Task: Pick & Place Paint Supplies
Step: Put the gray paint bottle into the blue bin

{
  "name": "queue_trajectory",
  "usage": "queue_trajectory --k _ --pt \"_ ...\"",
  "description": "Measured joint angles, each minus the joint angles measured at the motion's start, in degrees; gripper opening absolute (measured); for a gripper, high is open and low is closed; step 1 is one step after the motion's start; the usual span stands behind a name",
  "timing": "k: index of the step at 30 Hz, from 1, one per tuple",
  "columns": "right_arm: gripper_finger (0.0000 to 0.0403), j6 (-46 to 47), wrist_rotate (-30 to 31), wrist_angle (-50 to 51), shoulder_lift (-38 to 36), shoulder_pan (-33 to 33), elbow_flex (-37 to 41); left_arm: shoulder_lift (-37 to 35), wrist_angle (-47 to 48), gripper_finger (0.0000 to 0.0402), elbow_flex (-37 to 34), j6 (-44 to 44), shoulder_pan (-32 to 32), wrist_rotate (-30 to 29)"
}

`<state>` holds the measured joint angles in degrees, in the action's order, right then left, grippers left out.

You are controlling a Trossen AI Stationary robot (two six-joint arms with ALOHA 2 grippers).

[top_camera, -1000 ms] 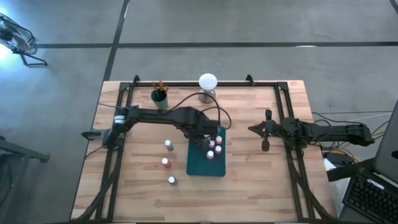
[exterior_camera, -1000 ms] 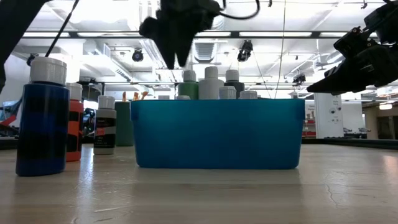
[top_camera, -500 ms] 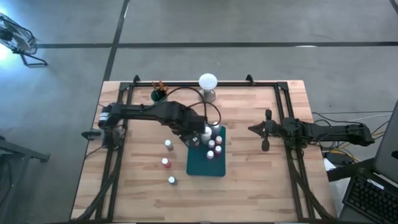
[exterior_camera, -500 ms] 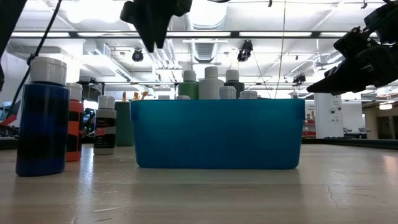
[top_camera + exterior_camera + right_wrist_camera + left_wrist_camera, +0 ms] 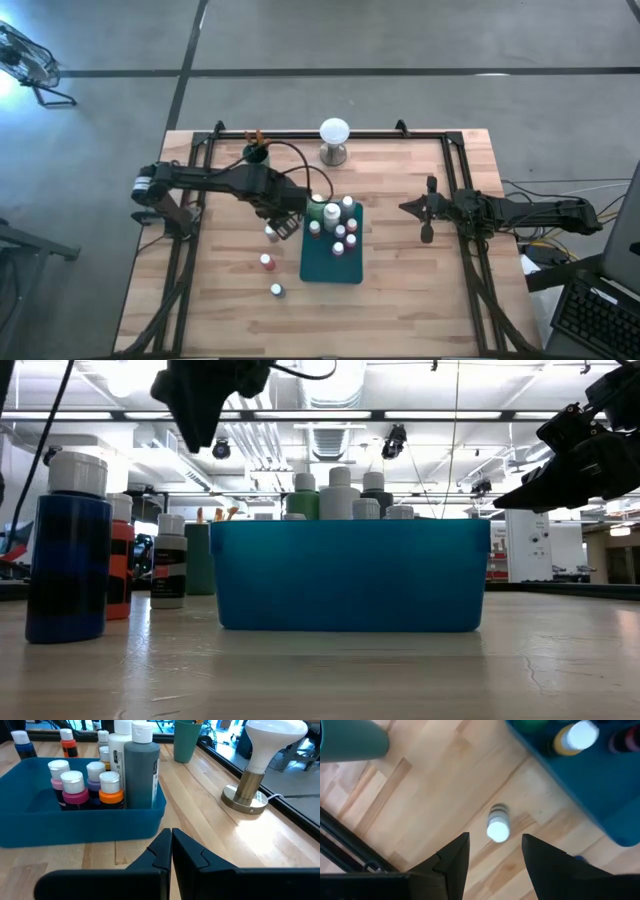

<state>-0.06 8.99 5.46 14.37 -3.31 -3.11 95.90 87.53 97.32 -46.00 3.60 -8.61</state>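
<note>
The left arm reaches from the table's left edge toward its middle, its left gripper (image 5: 285, 222) pointing down with fingers (image 5: 451, 862) spread apart and empty. The right arm lies low along the right side, its right gripper (image 5: 428, 210) closed, fingers (image 5: 162, 851) pressed together.

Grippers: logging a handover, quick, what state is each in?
Left gripper: open, empty, above a white-capped bottle on the wooden table.
Right gripper: shut, empty.
</note>
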Motion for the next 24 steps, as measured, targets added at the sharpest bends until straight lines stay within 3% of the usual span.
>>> queue_trajectory --k 8,24 --pt "0.0008 0.22 0.01 -0.01 0.00 -0.01 0.00 -3.98 -4.44 0.0186 -6.42 -0.86 -0.04 -0.89" --pt "0.0008 0.35 0.01 -0.01 -0.02 0.02 0.00 -4.23 -4.09 0.0182 -6.62 1.99 -0.11 -3.23"
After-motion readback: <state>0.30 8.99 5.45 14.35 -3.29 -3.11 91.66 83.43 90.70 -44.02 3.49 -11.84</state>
